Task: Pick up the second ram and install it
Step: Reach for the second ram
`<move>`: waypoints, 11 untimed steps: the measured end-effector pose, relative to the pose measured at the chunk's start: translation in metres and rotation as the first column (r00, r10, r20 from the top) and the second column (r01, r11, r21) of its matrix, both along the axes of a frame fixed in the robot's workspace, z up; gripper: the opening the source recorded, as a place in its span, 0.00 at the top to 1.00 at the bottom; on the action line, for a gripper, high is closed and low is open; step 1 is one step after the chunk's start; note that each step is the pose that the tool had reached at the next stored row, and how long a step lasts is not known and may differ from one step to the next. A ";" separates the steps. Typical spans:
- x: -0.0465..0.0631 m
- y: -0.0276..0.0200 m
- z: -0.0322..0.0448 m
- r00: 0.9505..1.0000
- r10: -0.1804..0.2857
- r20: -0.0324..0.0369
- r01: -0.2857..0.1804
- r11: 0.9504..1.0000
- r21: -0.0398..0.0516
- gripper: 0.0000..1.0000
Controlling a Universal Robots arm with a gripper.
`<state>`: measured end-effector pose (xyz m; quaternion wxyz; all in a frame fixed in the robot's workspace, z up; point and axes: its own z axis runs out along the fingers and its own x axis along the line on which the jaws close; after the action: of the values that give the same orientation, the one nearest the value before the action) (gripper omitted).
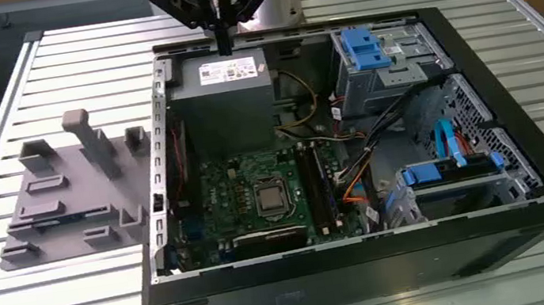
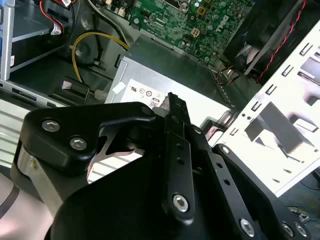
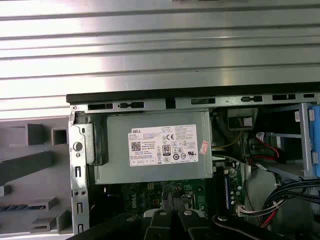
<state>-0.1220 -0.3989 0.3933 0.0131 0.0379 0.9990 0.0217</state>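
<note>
On the slatted silver metal bench (image 1: pixel 58 70) an open black tower computer case (image 1: pixel 373 266) lies on its side, its inside facing up. Beside it, toward the exterior view's left, rests a flat grey plastic fixture (image 1: pixel 56 207) with upright posts and shallow holders. Inside the case, a grey metal power supply box with a white label (image 1: pixel 227 103) sits against the far wall. A green motherboard (image 1: pixel 224 191) lies just in front of it, nearer the camera. Chunky bright-blue plastic drive-bay latches (image 1: pixel 364 47) sit toward the exterior view's right.

The arm's black gripper (image 1: pixel 224 47) hangs above the case's far edge, over the power supply and pointing down at it, not touching it. In both wrist views the labelled box (image 3: pixel 155 145) lies directly below the gripper (image 3: pixel 172 194). Its fingers are pressed together, with nothing seen between them.

The long black memory slots (image 1: pixel 317 186) run beside the square silver processor socket (image 1: pixel 272 197), well apart from the gripper. Where the second ram lies cannot be told: the slots look dark, and a slim blue-green stick cannot be made out in them or on the fixture.
</note>
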 end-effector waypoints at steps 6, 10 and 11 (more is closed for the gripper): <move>0.000 0.0000 0.0000 1.000 0.000 0.000 0.000 1.000 0.000 0.89; -0.002 0.0000 0.0000 1.000 0.000 0.000 0.000 1.000 0.000 0.89; -0.003 0.0000 0.0000 1.000 0.000 0.000 0.000 1.000 0.000 0.89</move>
<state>-0.1249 -0.3989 0.3933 0.0131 0.0379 0.9990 0.0217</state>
